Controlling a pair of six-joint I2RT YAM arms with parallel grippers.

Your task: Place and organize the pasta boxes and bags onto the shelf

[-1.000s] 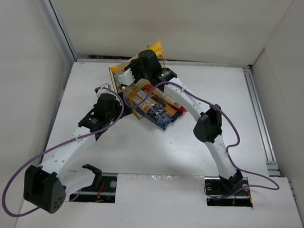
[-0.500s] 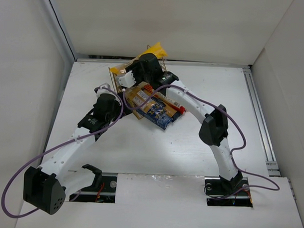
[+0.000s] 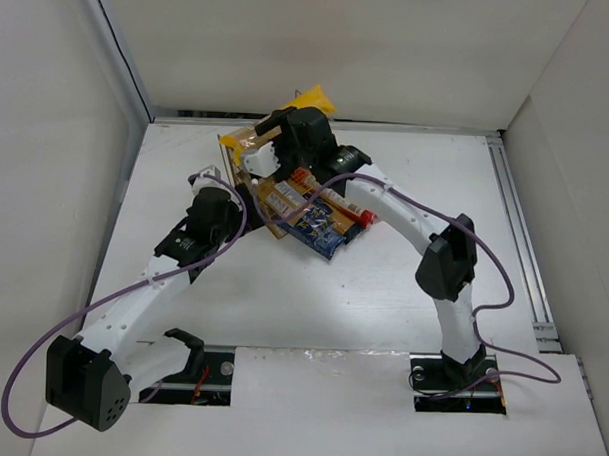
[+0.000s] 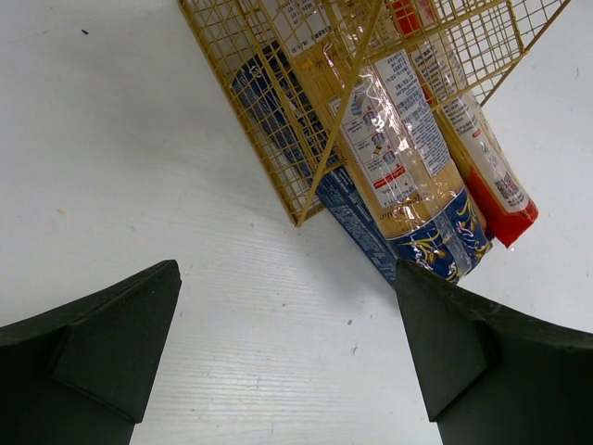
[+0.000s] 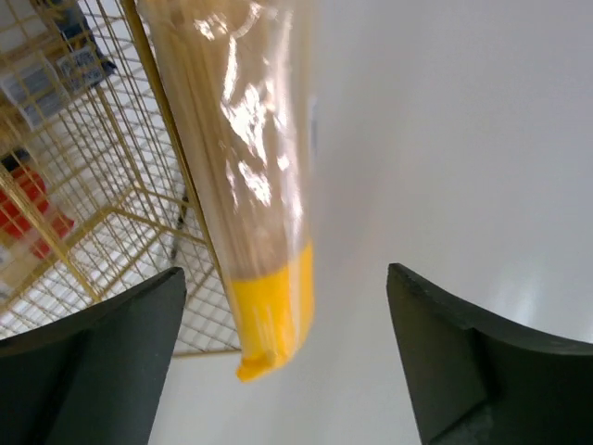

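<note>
From where I stand, the left arm (image 3: pixel 132 304) stretches from its base toward one o'clock, the left gripper (image 4: pixel 285 297) tipped downward, jaws spread wide and gripping nothing. The right arm (image 3: pixel 405 218) folds at the elbow and reaches toward ten o'clock, the right gripper (image 5: pixel 285 278) with jaws well apart.

- The shelf (image 4: pixel 306 139) is showing thin metal wire, gold-yellow coated, with a slight sheen.
- The yellow-ended bag (image 5: pixel 264 185) is presenting as clear glossy film, crinkled and catching highlights.
- The tan-and-blue bag (image 4: pixel 398 158) and red-ended pack (image 4: pixel 491 185) are showing shiny plastic wrap.
- The dark-blue box (image 4: pixel 357 222) is reading as duller printed card.
- The table (image 4: pixel 139 185) is looking white, matt and faintly grained.
- The left gripper's fingers (image 4: pixel 102 343) are appearing as matt black plastic.
</note>
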